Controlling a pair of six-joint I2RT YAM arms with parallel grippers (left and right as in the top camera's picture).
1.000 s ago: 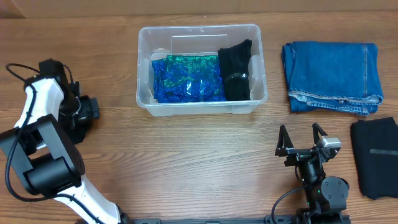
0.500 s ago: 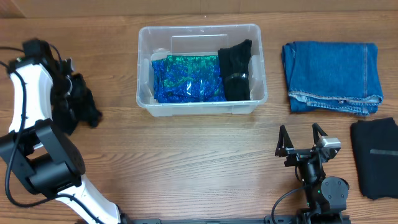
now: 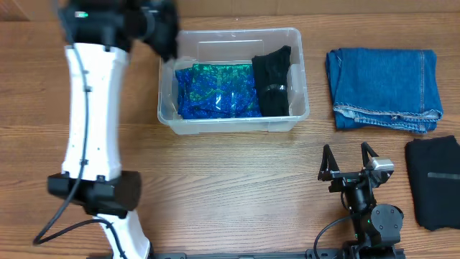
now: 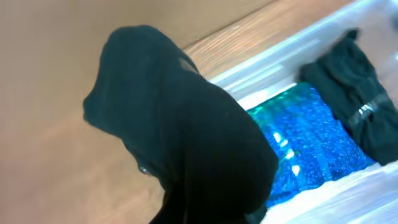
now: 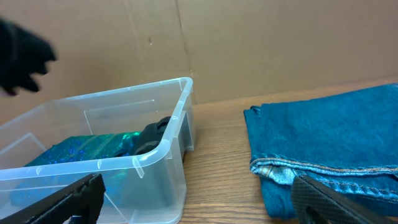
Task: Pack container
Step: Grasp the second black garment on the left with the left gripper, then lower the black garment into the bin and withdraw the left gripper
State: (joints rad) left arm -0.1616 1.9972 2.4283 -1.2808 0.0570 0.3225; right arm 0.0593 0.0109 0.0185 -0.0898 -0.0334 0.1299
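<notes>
The container (image 3: 230, 126) sits at the back of the table (image 3: 215, 187), with blue fabric (image 3: 215, 92) inside. The left claw (image 3: 159, 29), clamped on a black cloth (image 4: 186, 137), hangs over the container's far left corner. The right claw (image 3: 346, 150) gapes wide, well apart from it.

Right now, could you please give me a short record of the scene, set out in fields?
container: clear, holds a blue-green sparkly cloth and a black garment
left jaws: shut on a black cloth, above the container's left rear corner
right jaws: open, empty
outside container: folded jeans, folded black item, both to its right
</notes>
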